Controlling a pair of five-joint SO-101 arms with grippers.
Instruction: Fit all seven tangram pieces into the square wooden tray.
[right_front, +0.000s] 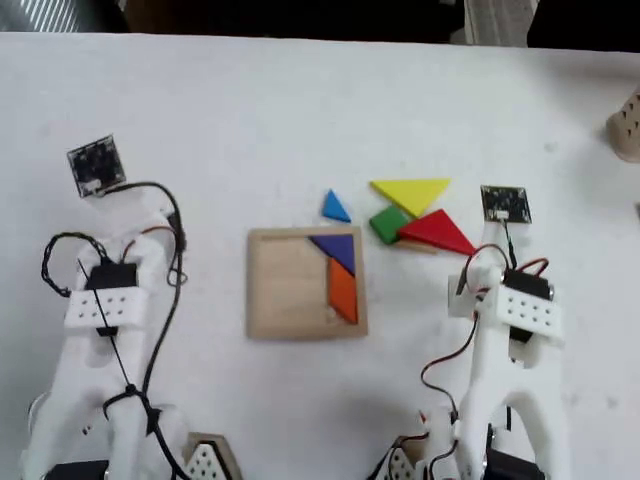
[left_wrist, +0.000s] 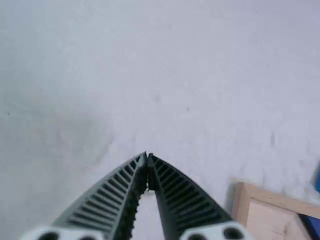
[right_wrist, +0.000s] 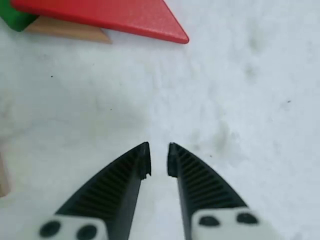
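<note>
Wooden tray (right_front: 290, 290) holds two pieces (right_front: 343, 285), five lie beside it on the counter (right_front: 200, 120); left gripper (left_wrist: 147, 165) pressed together, right gripper (right_wrist: 159, 160) slightly parted.

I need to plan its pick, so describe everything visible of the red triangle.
The red triangle is a large, flat, smooth painted piece that looks like wood. It lies outside the tray, to its right, overlapping a tan piece, touching the green piece, near the yellow triangle. No gripper touches it.

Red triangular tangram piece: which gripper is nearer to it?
Right. The right gripper is close to the red triangular piece; the left gripper is beyond the square wooden tray.
</note>
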